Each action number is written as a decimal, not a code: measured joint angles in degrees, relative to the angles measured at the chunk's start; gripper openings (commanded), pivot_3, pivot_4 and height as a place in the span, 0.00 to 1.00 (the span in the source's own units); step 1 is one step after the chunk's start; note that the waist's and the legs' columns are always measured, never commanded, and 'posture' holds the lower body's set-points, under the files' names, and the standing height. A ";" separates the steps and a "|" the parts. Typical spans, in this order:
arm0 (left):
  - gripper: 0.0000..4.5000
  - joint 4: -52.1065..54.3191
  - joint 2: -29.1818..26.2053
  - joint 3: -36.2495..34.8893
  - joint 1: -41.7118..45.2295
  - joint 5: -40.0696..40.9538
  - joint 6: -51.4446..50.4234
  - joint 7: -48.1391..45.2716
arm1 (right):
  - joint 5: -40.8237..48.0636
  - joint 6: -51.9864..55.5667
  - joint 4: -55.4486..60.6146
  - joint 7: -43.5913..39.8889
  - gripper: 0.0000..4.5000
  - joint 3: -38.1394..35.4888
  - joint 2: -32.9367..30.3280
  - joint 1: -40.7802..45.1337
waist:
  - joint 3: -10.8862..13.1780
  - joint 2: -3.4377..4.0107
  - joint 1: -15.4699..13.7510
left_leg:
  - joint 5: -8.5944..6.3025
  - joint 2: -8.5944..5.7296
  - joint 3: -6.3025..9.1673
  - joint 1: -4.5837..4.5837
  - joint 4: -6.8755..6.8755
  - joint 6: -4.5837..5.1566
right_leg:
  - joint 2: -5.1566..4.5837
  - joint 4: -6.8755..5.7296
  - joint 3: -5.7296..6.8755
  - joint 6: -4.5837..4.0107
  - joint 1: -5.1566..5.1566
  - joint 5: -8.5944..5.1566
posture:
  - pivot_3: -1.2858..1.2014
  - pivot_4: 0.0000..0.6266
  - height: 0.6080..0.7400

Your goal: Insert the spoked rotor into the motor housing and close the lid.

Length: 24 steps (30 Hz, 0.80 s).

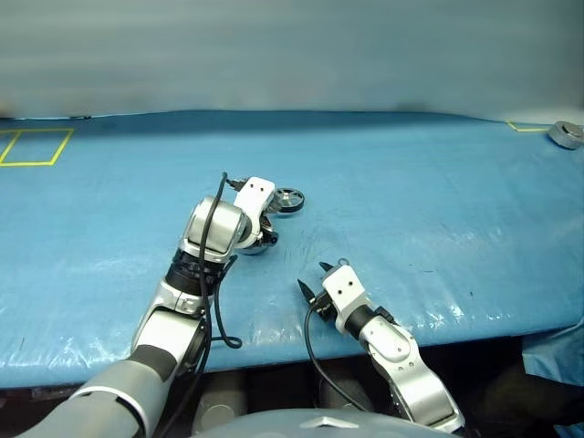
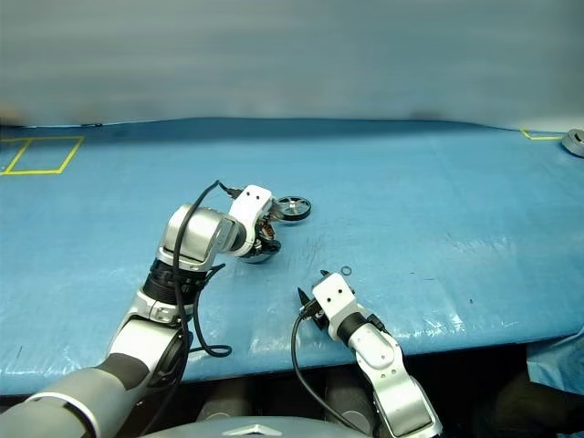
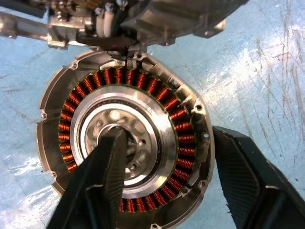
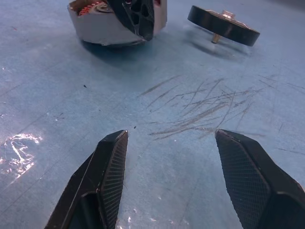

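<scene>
The blue worktop (image 1: 411, 228) fills most of the head views. At frame centre sits the motor housing (image 3: 126, 138), its copper windings bare, the rotor not yet in. The left gripper (image 3: 162, 186) hangs over it, jaws released and astride the housing's rim, one finger (image 3: 95, 186) over the hub. Below centre, the right gripper (image 4: 167, 176) hovers, jaws apart, grasping nothing. The spoked rotor (image 1: 287, 200) lies just right of the housing, tilted on its shaft. The lid's state I cannot tell. Risk: closing here could drag the housing sideways against the rotor.
</scene>
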State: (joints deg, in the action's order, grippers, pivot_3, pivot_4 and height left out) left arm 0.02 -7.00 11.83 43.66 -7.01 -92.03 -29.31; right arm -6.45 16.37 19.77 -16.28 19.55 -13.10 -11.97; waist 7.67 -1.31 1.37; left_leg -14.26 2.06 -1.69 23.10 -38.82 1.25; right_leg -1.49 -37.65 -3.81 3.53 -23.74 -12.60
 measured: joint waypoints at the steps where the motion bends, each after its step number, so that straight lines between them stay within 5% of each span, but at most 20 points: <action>1: 0.99 0.07 0.00 -0.08 0.02 0.73 0.00 0.52 | -0.05 -0.08 -0.20 0.00 0.69 0.00 0.00 0.01 | 0.00 0.04 0.05 | 0.00 0.00 -0.01 -0.02 0.04 0.00 | -0.01 0.00 -0.02 0.00 0.00 -0.01 | 0.52 0.24 1.00; 9: 0.99 0.25 -0.54 -6.03 0.42 6.55 0.01 3.92 | -0.24 -1.10 -1.54 0.05 0.69 0.21 -0.01 0.47 | 0.28 -0.07 0.28 | 0.00 -0.01 0.00 0.04 0.10 0.00 | 0.04 0.00 0.01 -0.03 -0.12 -0.03 | 0.52 0.24 1.00; 17: 0.99 9.50 -24.18 -2.17 2.10 36.76 0.01 -6.20 | 2.38 -1.47 -2.01 3.58 0.69 -2.80 6.00 -0.03 | 0.59 -0.22 0.71 | 0.10 0.07 0.03 0.65 0.73 -0.18 | -0.08 -0.08 -0.06 -0.13 -0.95 0.02 | 0.52 0.24 1.00; 22: 0.99 16.84 -30.25 -4.16 1.98 44.80 1.49 -11.16 | 3.01 -1.36 -1.99 3.47 0.69 -4.17 5.83 1.48 | 0.66 -0.22 0.52 | 0.07 -0.07 0.12 0.66 0.87 -0.21 | -0.09 -0.03 -0.01 -0.23 -0.94 -0.25 | 0.52 0.24 1.00; 24: 0.99 21.24 -33.54 -5.30 -2.59 44.74 10.26 -14.39 | 3.94 -0.97 -0.70 2.36 0.69 -4.70 4.99 1.83 | 0.70 -0.11 0.90 | 0.06 -0.28 0.05 0.55 0.98 -0.25 | -0.09 -0.03 -0.06 -0.40 -0.93 -0.34 | 0.52 0.24 1.00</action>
State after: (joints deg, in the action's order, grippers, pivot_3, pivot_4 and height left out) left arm 21.27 -40.54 6.53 41.07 37.73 -81.77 -43.70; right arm -2.52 15.40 19.08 -13.92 14.85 -8.11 -10.14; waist 8.37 -1.43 2.27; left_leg -14.20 1.78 -1.64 23.66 -37.83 1.01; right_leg -1.58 -37.69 -3.86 3.13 -24.66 -12.95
